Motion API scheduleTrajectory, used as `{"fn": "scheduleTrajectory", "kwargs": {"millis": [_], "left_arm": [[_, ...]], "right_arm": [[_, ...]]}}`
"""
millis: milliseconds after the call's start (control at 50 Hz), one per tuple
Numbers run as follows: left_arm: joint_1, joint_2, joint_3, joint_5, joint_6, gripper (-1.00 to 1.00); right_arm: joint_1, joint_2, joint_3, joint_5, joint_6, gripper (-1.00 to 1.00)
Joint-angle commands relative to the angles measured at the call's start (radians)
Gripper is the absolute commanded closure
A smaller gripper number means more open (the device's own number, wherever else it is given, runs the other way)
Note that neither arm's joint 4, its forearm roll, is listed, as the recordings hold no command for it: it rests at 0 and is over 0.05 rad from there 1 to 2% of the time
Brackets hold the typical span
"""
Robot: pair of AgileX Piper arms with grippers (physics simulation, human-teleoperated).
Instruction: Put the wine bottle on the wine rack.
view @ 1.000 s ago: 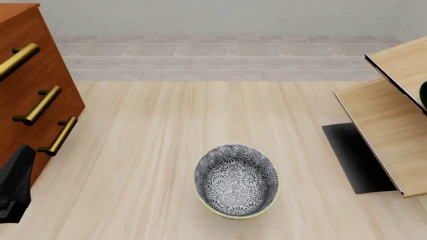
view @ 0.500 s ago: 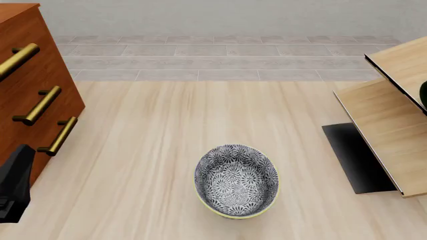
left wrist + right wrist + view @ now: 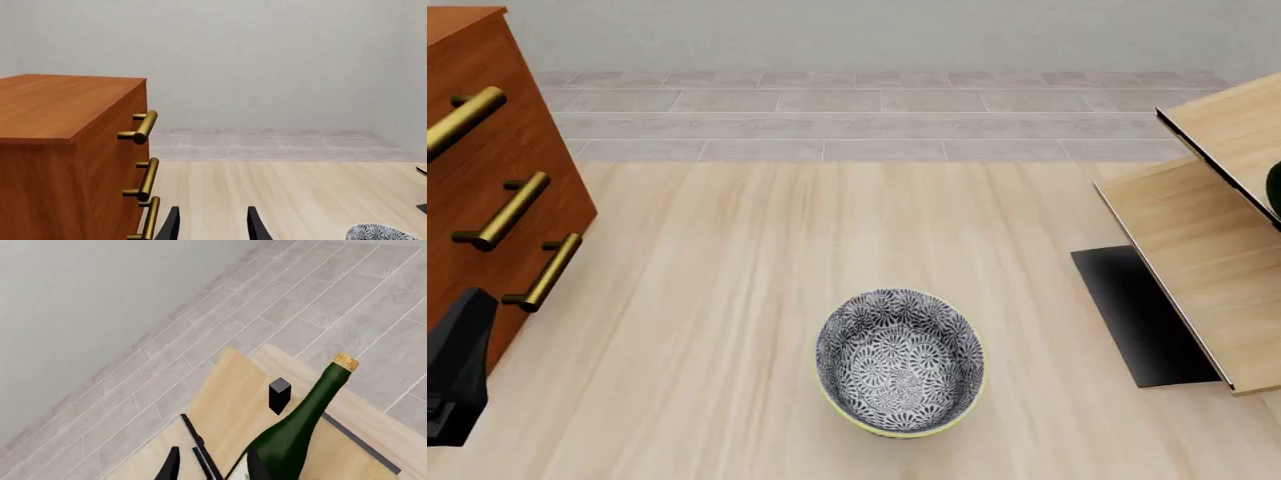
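The tall dark green glass wine bottle (image 3: 293, 425) with tan cork is seen lying on the slanted pale-wood wine rack (image 3: 1214, 260), at the tabletop's (image 3: 721, 300) right edge. The right gripper's fingers (image 3: 172, 465) are parted beside the bottle, without gripping it. The left gripper's fingers (image 3: 170, 227) are likewise apart, near the reddish-brown cabinet (image 3: 60, 150).

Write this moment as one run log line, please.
wine bottle: lying on wine rack | left gripper: open, empty | right gripper: open beside bottle

L arm (image 3: 457, 370): low at front-left edge, jaws apart | R gripper (image 3: 210, 462): jaws apart
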Motion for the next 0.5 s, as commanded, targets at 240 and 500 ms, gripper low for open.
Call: {"fn": "scheduleTrajectory", "kwargs": {"millis": [240, 500], "left_arm": [[-0.014, 0.0, 0.0, -0.015, 0.027, -1.0], [-0.033, 0.0, -0.001, -0.025, 0.04, -1.0]], "right_arm": [[0.245, -0.194, 0.154, -0.081, -0.111, -1.0], [0.402, -0.373, 0.257, -0.094, -0.137, -1.0]]}}
